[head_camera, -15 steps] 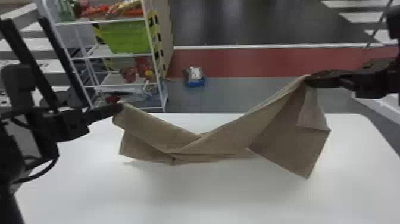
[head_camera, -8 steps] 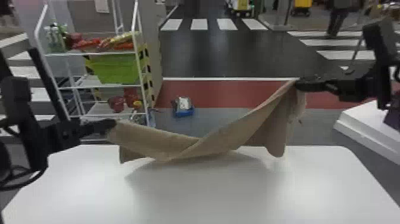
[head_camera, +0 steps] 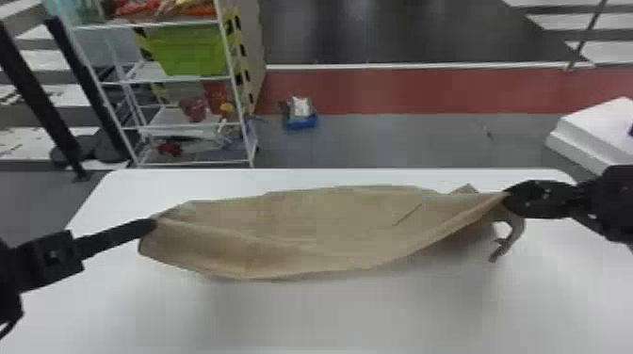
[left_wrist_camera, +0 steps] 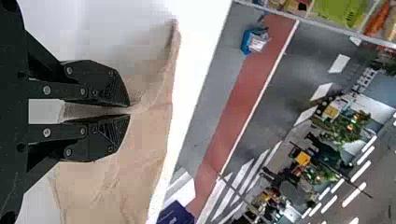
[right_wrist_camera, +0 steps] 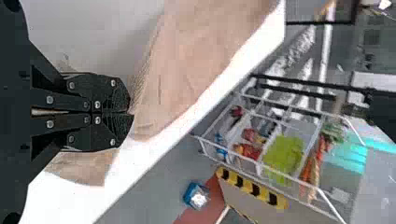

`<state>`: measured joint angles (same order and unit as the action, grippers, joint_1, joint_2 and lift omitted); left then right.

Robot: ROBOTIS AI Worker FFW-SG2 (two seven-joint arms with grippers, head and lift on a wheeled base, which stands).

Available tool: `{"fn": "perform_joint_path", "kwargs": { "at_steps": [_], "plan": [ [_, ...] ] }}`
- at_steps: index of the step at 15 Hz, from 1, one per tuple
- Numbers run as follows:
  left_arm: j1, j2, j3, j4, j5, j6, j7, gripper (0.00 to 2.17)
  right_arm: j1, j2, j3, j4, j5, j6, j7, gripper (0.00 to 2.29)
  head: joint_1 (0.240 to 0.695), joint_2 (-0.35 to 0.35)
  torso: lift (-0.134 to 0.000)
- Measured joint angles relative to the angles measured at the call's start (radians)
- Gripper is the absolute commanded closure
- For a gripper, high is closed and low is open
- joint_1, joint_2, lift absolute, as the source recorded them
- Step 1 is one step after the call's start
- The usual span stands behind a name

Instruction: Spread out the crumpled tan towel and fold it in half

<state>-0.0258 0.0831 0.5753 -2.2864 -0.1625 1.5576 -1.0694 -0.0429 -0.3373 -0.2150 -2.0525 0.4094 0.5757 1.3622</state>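
Note:
The tan towel (head_camera: 320, 226) stretches across the white table between both grippers, its middle billowing in a broad sheet. At its left end my left gripper (head_camera: 153, 226) grips a corner; in the left wrist view that gripper (left_wrist_camera: 130, 110) is shut on the towel (left_wrist_camera: 144, 140), with cloth between its fingers. My right gripper (head_camera: 507, 195) holds the right end, where a small curled flap hangs below. In the right wrist view, the right gripper (right_wrist_camera: 130, 112) is shut on the towel (right_wrist_camera: 187, 60), and a piece of cloth shows on either side of it.
The white table (head_camera: 358, 315) lies beneath the towel. Beyond its far edge, a wire shelf rack (head_camera: 188, 80) with a green bin (head_camera: 190, 49) stands at the back left. A blue box (head_camera: 300, 113) sits on the floor, and a white block (head_camera: 598, 132) is at the right.
Both grippers have come lower and nearer with the towel. The cloth, earlier hanging in a V with a twisted right end, now spreads as a wider sheet. The head view has shifted too.

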Motion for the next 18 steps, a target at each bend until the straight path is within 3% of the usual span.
{"fn": "perform_joint_path", "kwargs": {
  "at_steps": [3,9,10,11,12,18],
  "plan": [
    [0.112,0.013,0.022,0.006,-0.02,-0.068,-0.022,0.99,0.163,-0.04,0.038,-0.063,0.058,-0.068,0.0,1.45,0.695,0.13,-0.124],
    [0.225,0.029,0.06,0.013,-0.093,-0.139,-0.087,0.95,0.272,-0.082,0.113,-0.146,0.143,-0.07,0.0,1.42,0.695,0.228,-0.124],
    [0.236,0.032,0.061,0.013,-0.111,-0.14,-0.099,0.71,0.274,-0.085,0.115,-0.158,0.146,-0.067,0.0,1.17,0.695,0.236,-0.124],
    [0.244,0.032,0.06,0.013,-0.126,-0.14,-0.104,0.56,0.278,-0.089,0.116,-0.168,0.15,-0.06,0.0,0.62,0.695,0.241,-0.124],
    [0.254,0.031,0.057,0.013,-0.14,-0.138,-0.105,0.55,0.289,-0.094,0.122,-0.182,0.159,-0.044,0.0,0.4,0.695,0.245,-0.124],
    [0.263,0.02,0.047,0.015,-0.161,-0.143,-0.079,0.55,0.284,-0.096,0.154,-0.201,0.205,0.041,0.0,0.4,0.695,0.255,-0.124]
  ]
}}
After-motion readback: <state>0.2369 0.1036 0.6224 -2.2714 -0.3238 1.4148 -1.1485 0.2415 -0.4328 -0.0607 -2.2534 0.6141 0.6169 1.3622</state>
